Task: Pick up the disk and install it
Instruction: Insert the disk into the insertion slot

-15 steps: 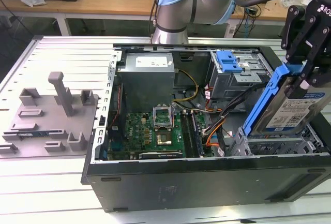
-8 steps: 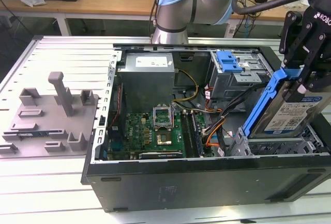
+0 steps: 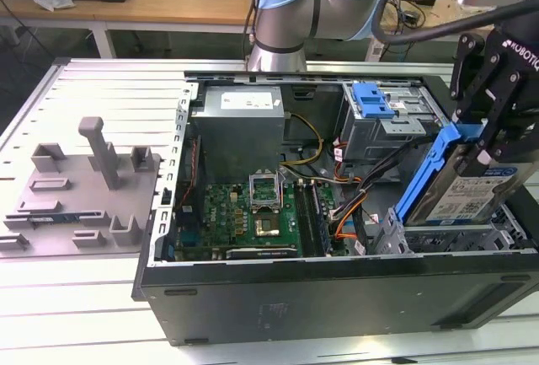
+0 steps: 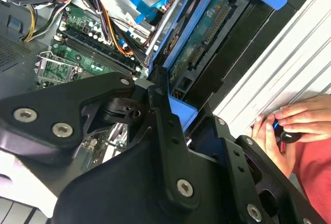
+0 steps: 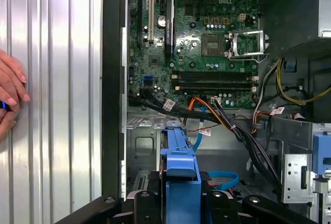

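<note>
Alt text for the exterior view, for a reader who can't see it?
A black robot gripper grips a flat silver hard drive in a blue plastic carrier rail, tilted over the grey metal bay at the exterior view's right of an open black computer case. A green motherboard lies mid-case; a grey plastic fixture sits at the exterior view's left.

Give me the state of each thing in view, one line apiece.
Disk, held tilted on edge over the case's corner at the exterior view's right.
Gripper, shut on the disk.
Computer case, lying on its side, cover off.
Processor socket, open, apparently no chip seated.
Two hands, holding a small black device beside the case.
</note>
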